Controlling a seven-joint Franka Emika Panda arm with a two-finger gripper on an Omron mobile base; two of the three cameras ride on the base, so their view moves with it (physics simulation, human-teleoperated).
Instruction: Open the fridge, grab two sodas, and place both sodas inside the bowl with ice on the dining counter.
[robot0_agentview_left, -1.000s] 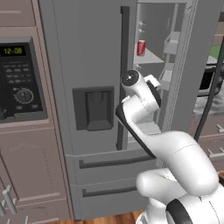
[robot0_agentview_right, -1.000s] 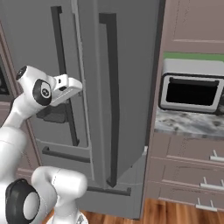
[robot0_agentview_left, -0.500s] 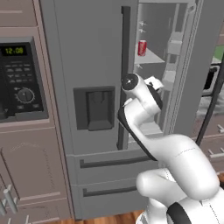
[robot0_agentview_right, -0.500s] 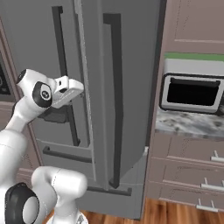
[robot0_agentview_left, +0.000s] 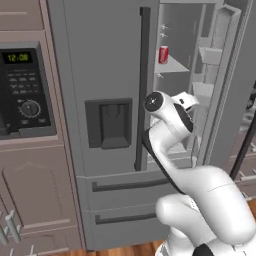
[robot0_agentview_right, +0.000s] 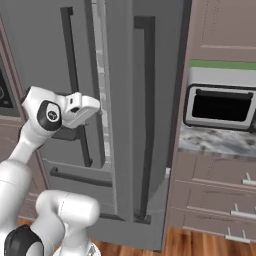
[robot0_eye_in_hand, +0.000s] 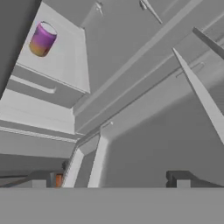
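The fridge (robot0_agentview_left: 110, 125) stands open; the bent arm aims its gripper (robot0_eye_in_hand: 107, 181), empty and parted, inside.

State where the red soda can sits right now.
In the left base view, the red soda can stands upright on a pale shelf inside the open right half of the fridge, just right of the dark vertical door handle.

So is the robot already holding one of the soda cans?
No, the red can stands on a fridge shelf, above and clear of the gripper.
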